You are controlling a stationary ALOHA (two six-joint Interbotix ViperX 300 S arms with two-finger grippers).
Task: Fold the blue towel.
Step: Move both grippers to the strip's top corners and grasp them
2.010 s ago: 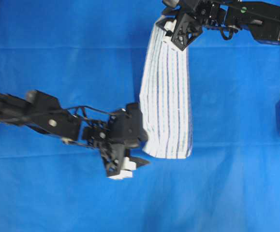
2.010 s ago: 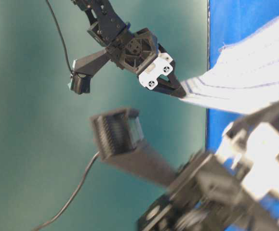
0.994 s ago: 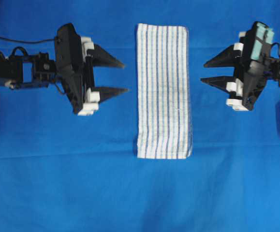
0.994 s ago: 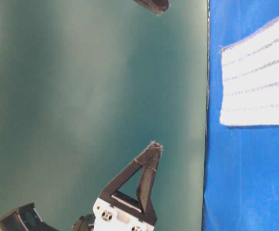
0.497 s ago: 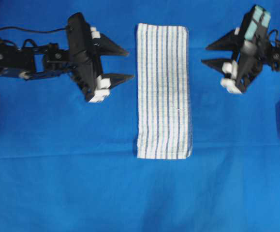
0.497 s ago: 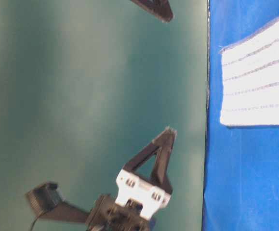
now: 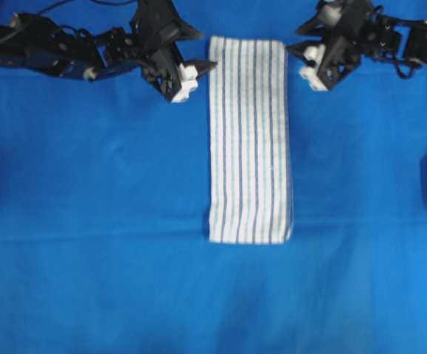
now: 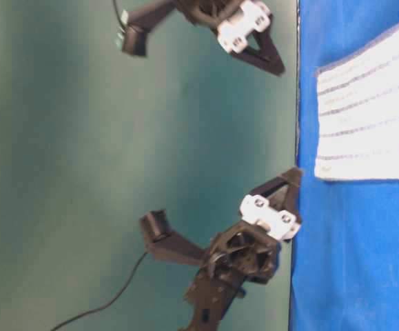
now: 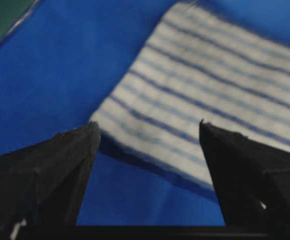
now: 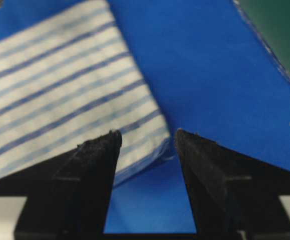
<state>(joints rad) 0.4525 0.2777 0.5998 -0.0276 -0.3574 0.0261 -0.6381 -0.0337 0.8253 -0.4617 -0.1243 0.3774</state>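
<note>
The blue towel (image 7: 248, 140) lies flat as a long folded strip at the middle of the blue-covered worktop (image 7: 110, 280), running from twelve o'clock towards six in the overhead view, in the same spot and shape as a second ago.

Both arms have swung up towards twelve o'clock since then. The left claw (image 7: 192, 50), which had hung level with the strip's upper half and just off its left edge, now sits just beside the strip's far left corner, its lower fingertip almost at the edge. The right claw (image 7: 299, 40) has likewise climbed from three o'clock to just beside the far right corner.

Each claw is released, jaws spread and empty. In the wrist views each corner of the towel shows between the black fingers (image 9: 59, 170), untouched.
</note>
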